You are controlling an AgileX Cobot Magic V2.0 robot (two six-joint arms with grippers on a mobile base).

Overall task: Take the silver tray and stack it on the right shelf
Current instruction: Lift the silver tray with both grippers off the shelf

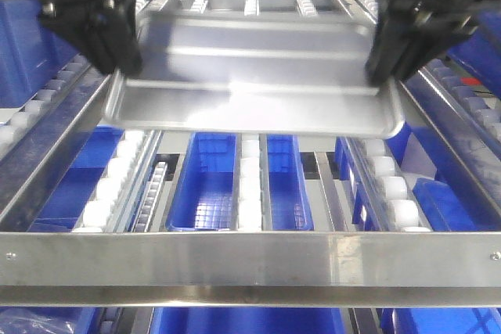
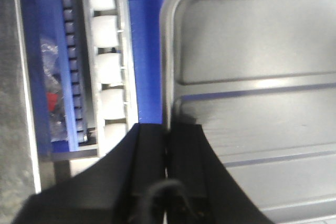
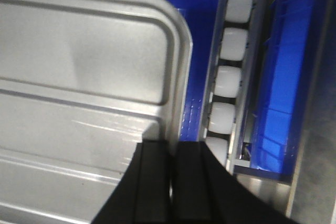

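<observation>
A silver tray [image 1: 250,76] hangs in the air above the roller shelf, held level between both arms. My left gripper [image 1: 117,56] is shut on the tray's left rim; in the left wrist view its black fingers [image 2: 184,150] pinch the rim of the tray [image 2: 252,77]. My right gripper [image 1: 391,56] is shut on the tray's right rim; in the right wrist view its fingers [image 3: 155,171] clamp the edge of the tray [image 3: 79,77].
Below the tray are blue bins [image 1: 205,181] and lanes of white rollers [image 1: 250,185]. A metal crossbar [image 1: 250,260] runs across the front. Sloped metal rails [image 1: 47,154] flank both sides. More blue bins [image 1: 446,201] sit at right.
</observation>
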